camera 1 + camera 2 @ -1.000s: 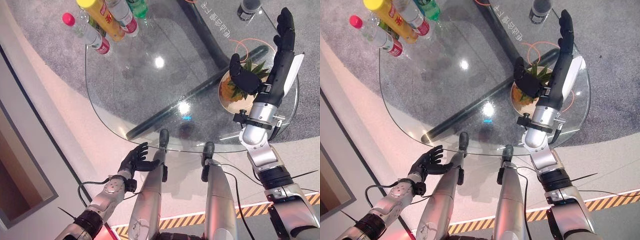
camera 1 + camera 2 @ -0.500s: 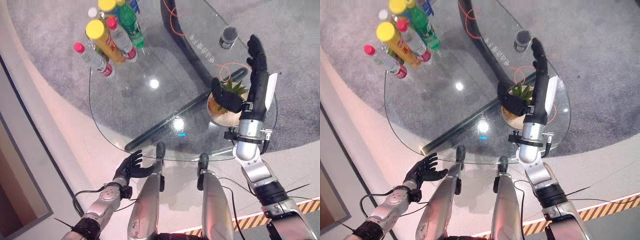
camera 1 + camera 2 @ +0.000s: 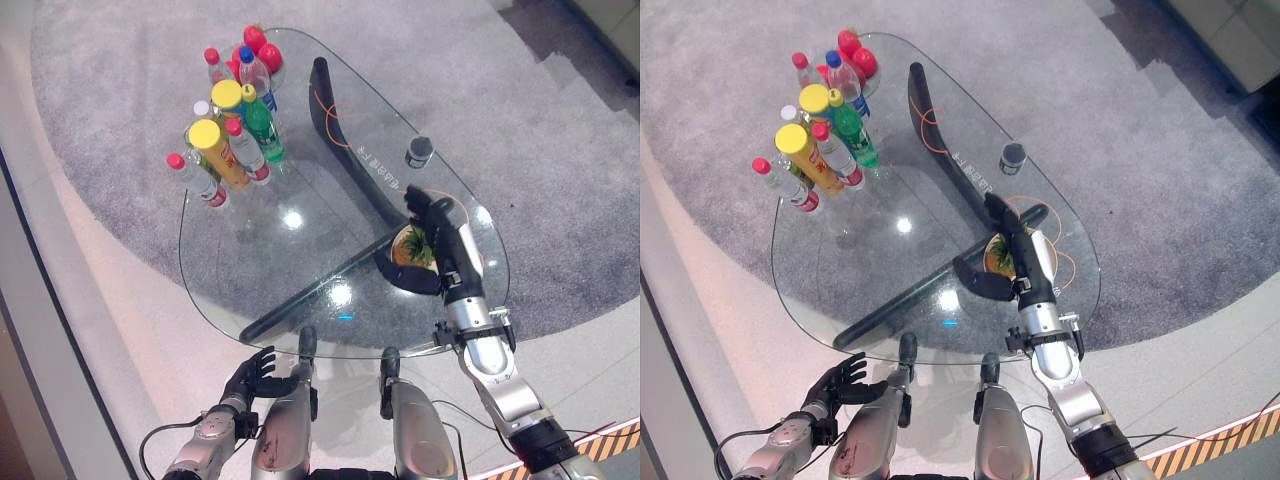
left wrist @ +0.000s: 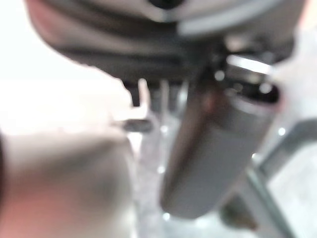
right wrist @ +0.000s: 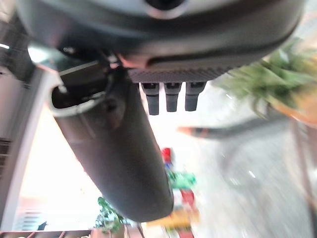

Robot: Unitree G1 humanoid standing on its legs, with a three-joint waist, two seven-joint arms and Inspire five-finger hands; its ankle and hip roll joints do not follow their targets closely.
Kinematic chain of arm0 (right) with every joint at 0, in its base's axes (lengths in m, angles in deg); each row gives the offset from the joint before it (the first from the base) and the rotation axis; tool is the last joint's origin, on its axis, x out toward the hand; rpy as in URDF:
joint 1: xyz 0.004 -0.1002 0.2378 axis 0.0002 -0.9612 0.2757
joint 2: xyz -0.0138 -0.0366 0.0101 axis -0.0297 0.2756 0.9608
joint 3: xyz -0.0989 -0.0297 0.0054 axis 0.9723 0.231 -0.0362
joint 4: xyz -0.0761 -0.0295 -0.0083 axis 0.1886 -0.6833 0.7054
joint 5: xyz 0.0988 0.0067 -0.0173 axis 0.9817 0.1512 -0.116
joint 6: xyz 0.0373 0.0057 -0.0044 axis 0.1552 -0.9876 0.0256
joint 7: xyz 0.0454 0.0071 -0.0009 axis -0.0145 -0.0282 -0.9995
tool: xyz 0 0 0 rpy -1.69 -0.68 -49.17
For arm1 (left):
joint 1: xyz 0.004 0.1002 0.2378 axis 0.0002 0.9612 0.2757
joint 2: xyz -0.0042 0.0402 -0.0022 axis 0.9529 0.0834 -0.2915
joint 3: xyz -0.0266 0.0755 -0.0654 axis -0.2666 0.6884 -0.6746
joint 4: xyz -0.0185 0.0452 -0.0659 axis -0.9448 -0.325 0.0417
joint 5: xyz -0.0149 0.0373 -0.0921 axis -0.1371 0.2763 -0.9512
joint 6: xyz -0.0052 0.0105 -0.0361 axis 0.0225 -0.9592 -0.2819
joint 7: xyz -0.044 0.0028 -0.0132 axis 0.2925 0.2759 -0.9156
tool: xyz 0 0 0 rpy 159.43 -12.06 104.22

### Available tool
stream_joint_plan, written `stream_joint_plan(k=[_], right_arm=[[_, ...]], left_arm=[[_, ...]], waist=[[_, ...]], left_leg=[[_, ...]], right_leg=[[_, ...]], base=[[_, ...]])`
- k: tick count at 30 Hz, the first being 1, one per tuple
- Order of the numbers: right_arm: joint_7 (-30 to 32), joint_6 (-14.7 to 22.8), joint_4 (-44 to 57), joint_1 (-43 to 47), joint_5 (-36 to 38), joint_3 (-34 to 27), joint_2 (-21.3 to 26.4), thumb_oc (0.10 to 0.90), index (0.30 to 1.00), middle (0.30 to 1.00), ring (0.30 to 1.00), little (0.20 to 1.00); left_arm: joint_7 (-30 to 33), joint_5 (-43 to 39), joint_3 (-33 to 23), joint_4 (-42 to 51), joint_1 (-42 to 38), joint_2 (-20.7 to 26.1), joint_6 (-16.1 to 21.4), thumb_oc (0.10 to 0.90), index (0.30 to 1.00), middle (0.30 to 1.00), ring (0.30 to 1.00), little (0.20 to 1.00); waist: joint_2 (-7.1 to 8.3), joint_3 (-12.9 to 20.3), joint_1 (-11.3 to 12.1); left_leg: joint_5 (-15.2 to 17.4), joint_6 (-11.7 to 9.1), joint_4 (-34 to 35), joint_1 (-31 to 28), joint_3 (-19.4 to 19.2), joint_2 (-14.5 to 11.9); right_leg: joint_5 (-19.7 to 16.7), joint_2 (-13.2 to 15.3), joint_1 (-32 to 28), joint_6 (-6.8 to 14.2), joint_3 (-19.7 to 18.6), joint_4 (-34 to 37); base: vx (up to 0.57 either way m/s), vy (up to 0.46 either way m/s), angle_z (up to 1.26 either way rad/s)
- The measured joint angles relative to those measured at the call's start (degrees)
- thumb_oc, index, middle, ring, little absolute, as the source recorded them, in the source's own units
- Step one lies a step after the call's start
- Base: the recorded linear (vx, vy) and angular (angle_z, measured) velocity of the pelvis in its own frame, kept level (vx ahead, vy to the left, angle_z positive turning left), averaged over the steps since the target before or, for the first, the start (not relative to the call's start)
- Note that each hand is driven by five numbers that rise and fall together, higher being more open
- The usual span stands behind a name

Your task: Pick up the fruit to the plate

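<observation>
A yellow-orange fruit with spiky green leaves lies on the glass table near its right edge. My right hand hovers over it with its fingers straight and the thumb spread on the near side, holding nothing. In the right wrist view the green leaves show past the thumb. Red round fruits sit at the table's far end behind the bottles. Low by the table's near edge, my left hand hangs open and idle.
Several bottles with coloured caps stand in a cluster at the far left of the table. A dark can stands beyond the fruit, beside a thin orange loop of cable. A dark curved table leg shows through the glass. Grey carpet surrounds the table.
The whole picture has shifted: the camera has pulled up and back, taking in the entire table. My right hand stays over the leafy fruit with straight fingers. My left hand remains low.
</observation>
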State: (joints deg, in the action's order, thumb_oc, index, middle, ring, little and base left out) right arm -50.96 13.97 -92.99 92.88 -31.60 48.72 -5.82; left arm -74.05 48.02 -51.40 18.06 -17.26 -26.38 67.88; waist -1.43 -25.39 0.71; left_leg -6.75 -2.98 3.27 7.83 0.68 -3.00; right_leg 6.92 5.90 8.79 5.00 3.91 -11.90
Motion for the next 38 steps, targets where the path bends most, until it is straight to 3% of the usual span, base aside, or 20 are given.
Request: stream_joint_plan(k=[1, 3, 5, 8, 12, 16, 26, 33, 38], right_arm=[[0.00, 0.00, 0.00, 0.00, 0.00, 0.00, 0.00, 0.800, 0.900, 0.900, 0.900, 0.900], [-3.10, -1.58, -5.65, -2.85, 1.90, 1.87, -1.88, 0.800, 0.900, 0.900, 0.900, 0.900], [-6.16, -2.57, -9.63, -3.35, 3.15, 1.98, -2.85, 0.800, 0.900, 0.900, 0.900, 0.900], [-8.78, -5.66, -18.97, -5.90, 3.52, 2.42, -3.77, 0.800, 0.900, 0.900, 0.900, 0.900], [-8.86, -11.49, -29.86, -7.76, 3.50, 2.16, -4.52, 0.800, 0.900, 0.900, 0.900, 0.900], [-9.22, -14.78, -37.98, -8.52, 3.83, 0.44, -6.36, 0.800, 0.900, 0.900, 0.900, 0.900], [-11.85, -18.28, -57.89, -7.49, 10.59, -6.42, -10.66, 0.800, 0.900, 0.900, 0.900, 0.900], [-13.30, -21.66, -63.07, -6.54, 12.31, -10.95, -11.89, 0.800, 0.900, 0.900, 0.900, 0.900], [-11.67, -26.41, -65.63, -4.58, 12.69, -13.17, -12.16, 0.800, 0.900, 0.900, 0.900, 0.900]], left_arm=[[0.00, 0.00, 0.00, 0.00, 0.00, 0.00, 0.00, 0.800, 0.900, 0.900, 0.900, 0.900], [-1.09, 0.25, -1.08, -1.86, 0.87, -0.88, 0.16, 0.800, 0.900, 0.900, 0.900, 0.900], [-2.30, 0.27, -2.12, -2.86, 1.07, -0.99, 0.06, 0.800, 0.900, 0.900, 0.900, 0.900], [-3.85, 0.44, -3.45, -5.84, 1.85, -1.44, -1.08, 0.800, 0.900, 0.900, 0.900, 0.900], [-4.56, 0.40, -3.83, -9.81, 2.27, -2.19, -2.92, 0.800, 0.900, 0.900, 0.900, 0.900], [-4.82, -0.12, -6.00, -15.28, 2.17, -3.73, -4.00, 0.800, 0.900, 0.900, 0.900, 0.900], [-5.06, -4.85, -10.68, -27.26, 1.90, -5.39, -4.20, 0.800, 0.900, 0.900, 0.900, 0.900], [-4.41, -4.86, -12.60, -30.26, 1.99, -6.01, -4.64, 0.800, 0.900, 0.900, 0.900, 0.900], [-3.24, -3.53, -12.51, -31.53, 1.80, -6.24, -4.94, 0.800, 0.900, 0.900, 0.900, 0.900]], waist=[[0.00, 0.00, 0.00], [0.73, 4.78, -0.39], [1.32, 5.73, -0.80], [2.01, 10.95, -0.92], [1.86, 14.05, -1.04], [1.74, 15.95, -1.17], [2.33, 20.71, -1.16], [2.48, 22.49, -0.97], [2.19, 23.14, -1.00]], left_leg=[[0.00, 0.00, 0.00, 0.00, 0.00, 0.00], [0.28, -0.04, 1.54, -1.98, -0.23, -0.21], [0.89, -0.17, 1.56, -4.04, -0.32, -0.26], [2.00, -0.17, 1.58, -5.30, -0.65, -0.42], [2.79, -0.13, 1.61, -6.81, -0.97, -0.65], [3.01, 0.14, 1.64, -7.46, -1.12, -0.84], [3.85, -0.13, 1.70, -8.92, -1.40, -1.00], [3.85, -0.13, 1.70, -9.19, -1.57, -0.98], [3.93, -0.21, 1.71, -9.99, -1.58, -0.97]], right_leg=[[0.00, 0.00, 0.00, 0.00, 0.00, 0.00], [-0.06, 0.04, -2.10, 0.06, 0.08, 2.31], [-0.26, -0.01, -4.86, 0.16, 0.18, 3.87], [-0.49, -0.15, -7.12, 0.13, 0.19, 6.26], [-1.82, -0.49, -10.42, 0.08, 0.21, 10.29], [-4.16, -0.84, -13.11, 0.07, 0.24, 14.52], [-4.83, -0.97, -15.58, -0.46, 0.17, 17.09], [-4.88, -0.93, -15.74, -0.54, 0.02, 17.10], [-4.79, -0.93, -16.54, -0.63, 0.02, 17.10]], base=[[0.07, -0.013, -0.03], [0.10, -0.013, -0.02], [0.07, -0.006, -0.02], [0.08, -0.021, -0.05], [0.07, -0.018, -0.04], [0.05, -0.008, -0.03], [0.05, 0.006, -0.01], [0.02, 0.001, 0.00], [0.02, 0.002, 0.00]])
